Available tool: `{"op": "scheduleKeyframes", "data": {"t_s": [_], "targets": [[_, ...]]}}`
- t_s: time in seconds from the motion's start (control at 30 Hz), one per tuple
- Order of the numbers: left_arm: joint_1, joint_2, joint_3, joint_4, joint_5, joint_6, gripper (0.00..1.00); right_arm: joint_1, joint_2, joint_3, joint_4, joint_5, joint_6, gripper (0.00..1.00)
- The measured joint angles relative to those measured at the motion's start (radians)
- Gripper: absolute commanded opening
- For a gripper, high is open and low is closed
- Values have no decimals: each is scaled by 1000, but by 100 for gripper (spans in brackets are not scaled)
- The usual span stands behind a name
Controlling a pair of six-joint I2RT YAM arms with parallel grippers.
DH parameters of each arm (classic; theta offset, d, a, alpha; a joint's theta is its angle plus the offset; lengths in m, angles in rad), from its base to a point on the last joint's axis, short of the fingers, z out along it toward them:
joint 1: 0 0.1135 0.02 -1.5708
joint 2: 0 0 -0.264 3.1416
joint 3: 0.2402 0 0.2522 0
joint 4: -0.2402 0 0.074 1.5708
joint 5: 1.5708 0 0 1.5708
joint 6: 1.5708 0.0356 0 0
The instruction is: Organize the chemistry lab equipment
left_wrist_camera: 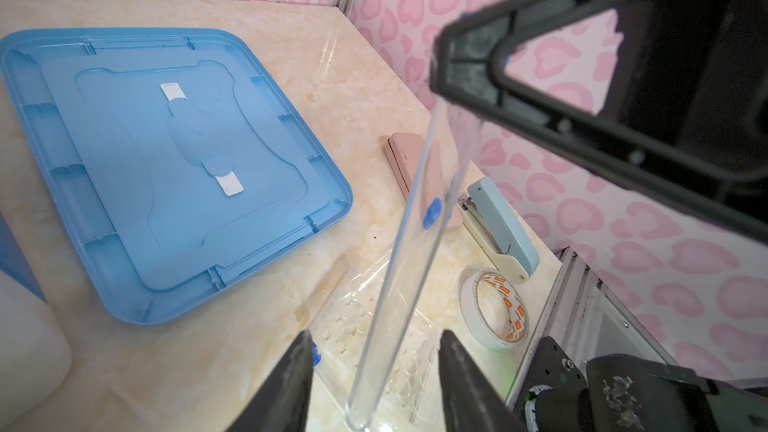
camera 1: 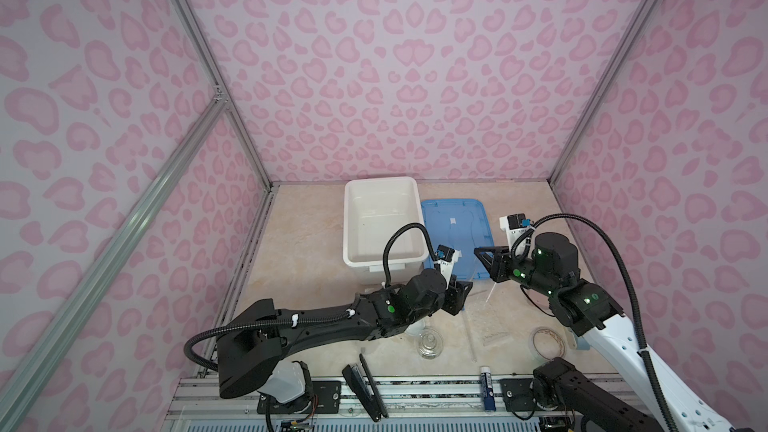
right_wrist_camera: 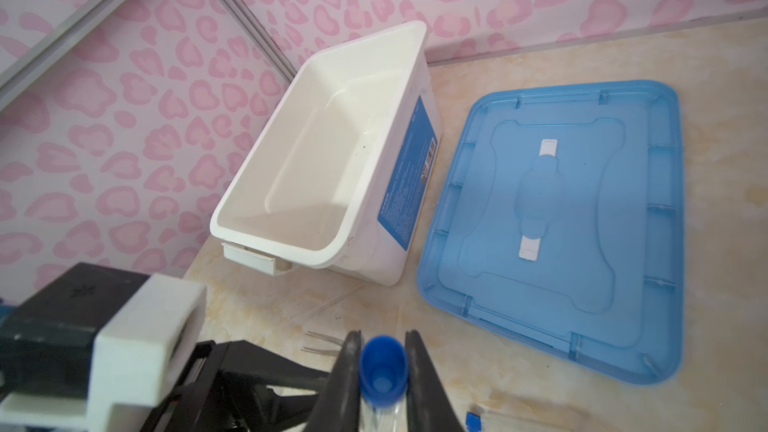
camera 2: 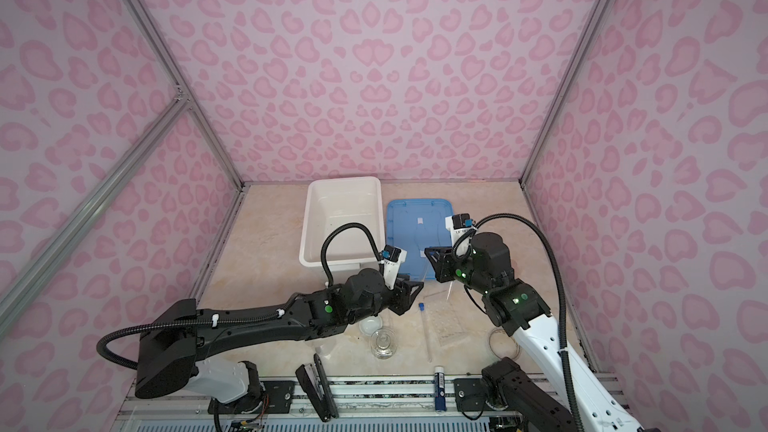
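The right gripper (right_wrist_camera: 382,340) pinched a blue-capped tube (left_wrist_camera: 401,259) by its cap, hanging it cap-up over the clear rack (left_wrist_camera: 345,328) near the table's (camera 1: 291,243) centre, apparently to slot it in; the left gripper (left_wrist_camera: 376,336) stood with fingers parted around its base, gripping nothing.

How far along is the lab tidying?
Done: nothing visible; the white bin looks empty. In hand: the right gripper is shut on a blue-capped tube, the left gripper open around it. Left: glass flask, second tube and clear rack lie loose.
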Motion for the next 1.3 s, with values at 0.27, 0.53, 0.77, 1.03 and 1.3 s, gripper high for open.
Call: {"op": "scheduleKeyframes", "data": {"t_s": [0.27,0.53,0.77,1.03,1.3], "targets": [[-9,-29,-19,23,43,-72,52,115,-263,-112,-35,268,-60,19],[-10,-27,-24,27,48,-109,51,164,-415,-202,-73,486,-51,18],[-14,-9,-24,31,62,-124,50,166,-525,-303,-79,601,-7,18],[-14,32,-15,33,65,-143,50,166,-573,-395,-60,670,1,18],[-15,70,-6,30,80,-155,49,165,-619,-478,-26,697,20,18]]}}
